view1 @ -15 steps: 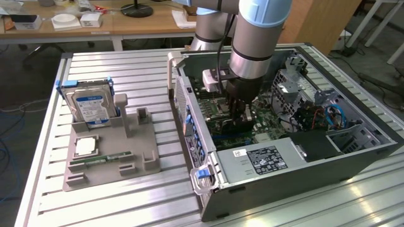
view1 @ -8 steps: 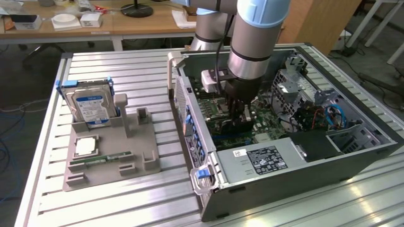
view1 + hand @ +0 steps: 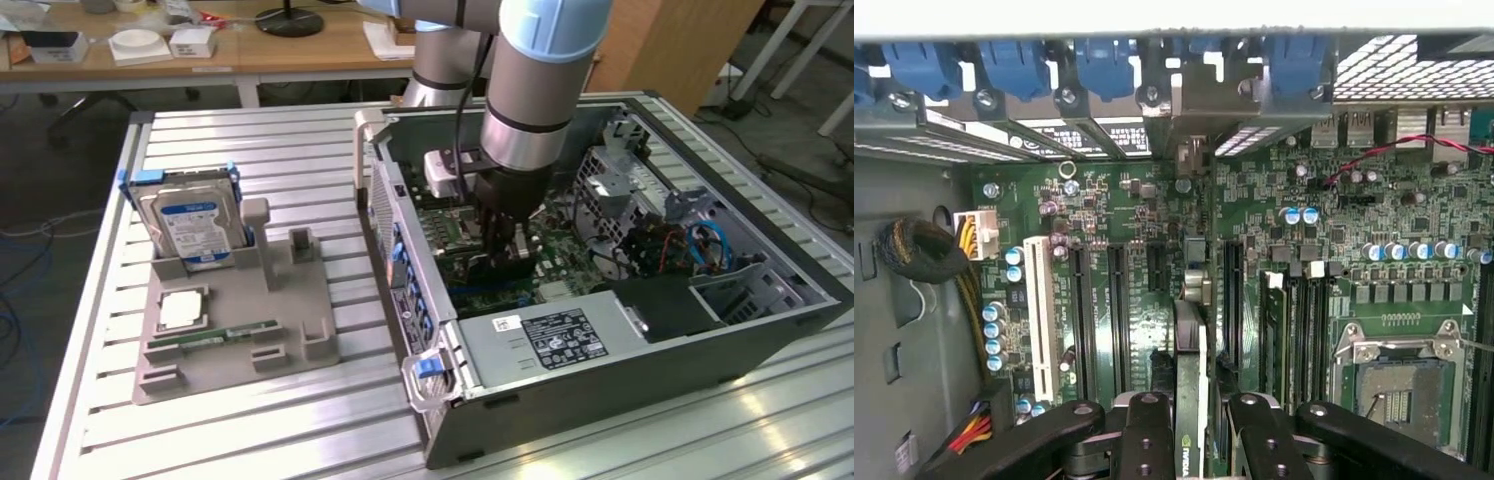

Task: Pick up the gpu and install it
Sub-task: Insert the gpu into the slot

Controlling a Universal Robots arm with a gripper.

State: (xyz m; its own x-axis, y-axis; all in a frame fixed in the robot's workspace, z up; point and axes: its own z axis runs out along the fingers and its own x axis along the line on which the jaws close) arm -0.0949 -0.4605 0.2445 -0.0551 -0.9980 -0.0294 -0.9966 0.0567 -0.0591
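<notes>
Well along: gpu [image 3: 1192,400] already lifted and carried inside the case [image 3: 747,340], held on edge over the motherboard [image 3: 1124,230]. Not yet seated, as far as can be judged; card edge seems lined up with a slot directly beneath, its bracket end pointing at the rear slot openings ahead. Pincer [image 3: 1192,425] narrowed to a partial gap, fingers [image 3: 1144,430] clamped on both faces of the gpu. Holder [image 3: 234,330] with hard drive [image 3: 194,225] and memory stick [image 3: 214,336] well off to one side, outside the case.
</notes>
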